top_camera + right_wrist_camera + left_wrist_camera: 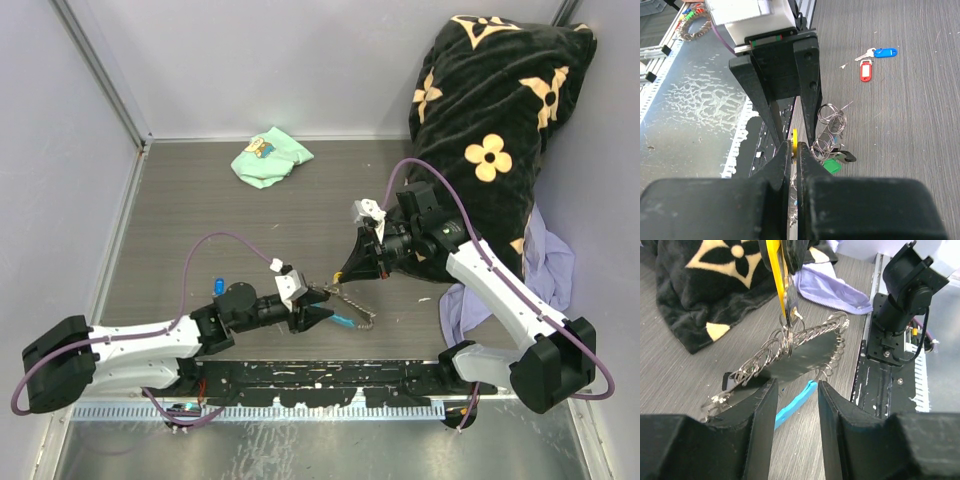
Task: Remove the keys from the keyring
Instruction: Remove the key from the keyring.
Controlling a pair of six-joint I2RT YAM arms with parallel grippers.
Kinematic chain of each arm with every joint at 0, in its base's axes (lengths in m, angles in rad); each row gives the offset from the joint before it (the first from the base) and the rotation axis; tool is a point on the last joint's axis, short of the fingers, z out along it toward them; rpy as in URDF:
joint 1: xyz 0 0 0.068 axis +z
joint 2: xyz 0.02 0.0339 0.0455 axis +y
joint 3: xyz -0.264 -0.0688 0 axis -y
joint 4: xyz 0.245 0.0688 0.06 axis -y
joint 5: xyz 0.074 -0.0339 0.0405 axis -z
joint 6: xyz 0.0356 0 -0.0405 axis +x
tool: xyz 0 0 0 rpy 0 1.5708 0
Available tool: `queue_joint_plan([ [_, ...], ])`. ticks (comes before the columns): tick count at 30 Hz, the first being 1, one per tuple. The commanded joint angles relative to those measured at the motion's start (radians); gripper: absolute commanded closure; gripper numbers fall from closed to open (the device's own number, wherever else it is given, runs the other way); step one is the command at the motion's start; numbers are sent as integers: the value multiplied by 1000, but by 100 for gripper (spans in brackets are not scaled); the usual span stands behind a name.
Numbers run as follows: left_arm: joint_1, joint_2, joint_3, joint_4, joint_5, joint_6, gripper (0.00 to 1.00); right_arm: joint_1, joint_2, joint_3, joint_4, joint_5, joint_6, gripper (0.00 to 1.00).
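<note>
My right gripper (343, 273) (795, 150) is shut on a key's yellow tag (795, 142) (775, 265), lifting it well above the table. From that key hangs the keyring (790, 342), a string of silvery rings (831, 116) with a green tag (833, 165) and a dark flat piece beside it. The sky-blue fob (794, 406) (343, 320) hangs below. My left gripper (320, 308) (796, 385) is open just short of the rings, with only table and fob between its fingers (809, 95). Two loose keys, red-tagged (866, 70) and blue-tagged (885, 52), lie apart on the table.
A mint-green cloth (268, 160) lies at the far centre. A black flowered pillow (490, 100) and a lavender cloth (548, 268) fill the right side. A black rail (320, 375) runs along the near edge, and white walls enclose the table.
</note>
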Motion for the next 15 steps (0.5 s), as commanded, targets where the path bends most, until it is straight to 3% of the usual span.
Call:
queue_joint_plan([
  [1,-9,16,41,97,-38,53,61,-3,-7,48,21,-33,-10,99],
  [15,-19,16,56,124,-87,50,65,-3,-4,47,21,-33,-10,99],
])
